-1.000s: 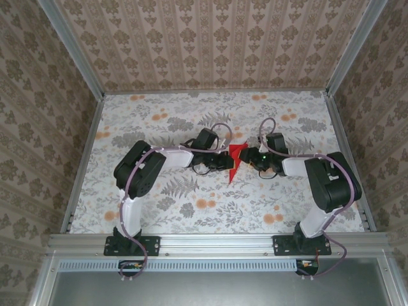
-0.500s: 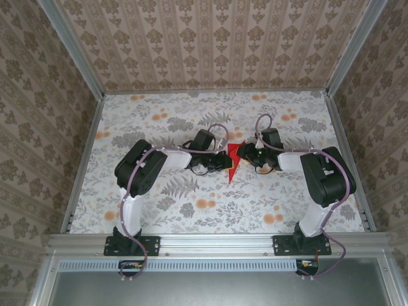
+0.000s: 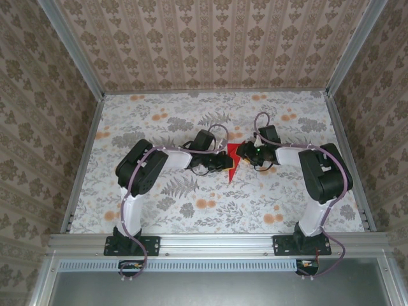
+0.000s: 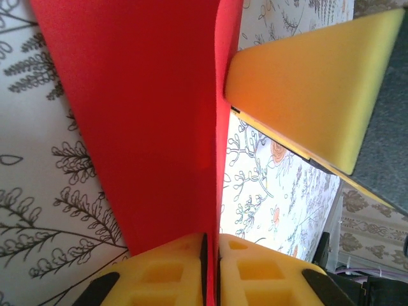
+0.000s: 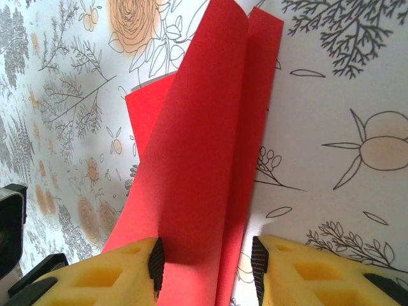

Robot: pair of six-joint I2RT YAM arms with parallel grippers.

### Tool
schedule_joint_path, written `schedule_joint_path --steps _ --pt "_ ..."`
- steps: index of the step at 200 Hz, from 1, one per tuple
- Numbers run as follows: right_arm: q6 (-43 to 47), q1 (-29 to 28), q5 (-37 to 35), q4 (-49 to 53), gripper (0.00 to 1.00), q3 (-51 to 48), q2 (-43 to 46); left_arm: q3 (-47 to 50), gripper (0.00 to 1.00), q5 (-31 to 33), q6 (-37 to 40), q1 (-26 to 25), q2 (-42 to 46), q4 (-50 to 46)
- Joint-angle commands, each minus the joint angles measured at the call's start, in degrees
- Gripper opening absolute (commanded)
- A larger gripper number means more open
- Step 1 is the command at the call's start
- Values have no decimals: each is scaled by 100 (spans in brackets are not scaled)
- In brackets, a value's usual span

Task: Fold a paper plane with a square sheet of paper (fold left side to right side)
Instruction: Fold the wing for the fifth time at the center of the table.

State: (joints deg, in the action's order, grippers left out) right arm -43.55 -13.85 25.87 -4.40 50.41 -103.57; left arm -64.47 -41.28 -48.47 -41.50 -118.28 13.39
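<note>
Right arm point(image 3: 322, 173) swung inward; square sheet of paper point(image 3: 233, 167) now narrower.

Looking down into a robot test cell here, a lab rig by every sign. The left arm point(image 3: 141, 169) and the right arm point(image 3: 322, 172) are bolted to an aluminium rail point(image 3: 217, 242) at six o'clock, and a purple cable point(image 3: 131, 185) loops along the left one. Bare metal frame posts climb at ten o'clock point(image 3: 71, 48) and two o'clock point(image 3: 355, 48). The back wall point(image 3: 217, 44) wears beige patterned wallpaper and the tabletop point(image 3: 210, 121) a floral print: homely dressing on a booth. Below the rail sits a dark panel point(image 3: 217, 290), possibly glass.
</note>
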Motion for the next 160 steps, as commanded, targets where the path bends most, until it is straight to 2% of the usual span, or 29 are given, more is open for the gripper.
schedule_joint_path --steps 1,87,160 --pt "141 -101 -264 551 44 115 -367 71 17 -144 -50 63 -20 119" --pt "171 -132 -310 713 43 208 -479 242 42 -92 158 267 566 -38" --pt "205 -137 -346 756 43 214 -438 -60 45 -265 5 416 225 32"
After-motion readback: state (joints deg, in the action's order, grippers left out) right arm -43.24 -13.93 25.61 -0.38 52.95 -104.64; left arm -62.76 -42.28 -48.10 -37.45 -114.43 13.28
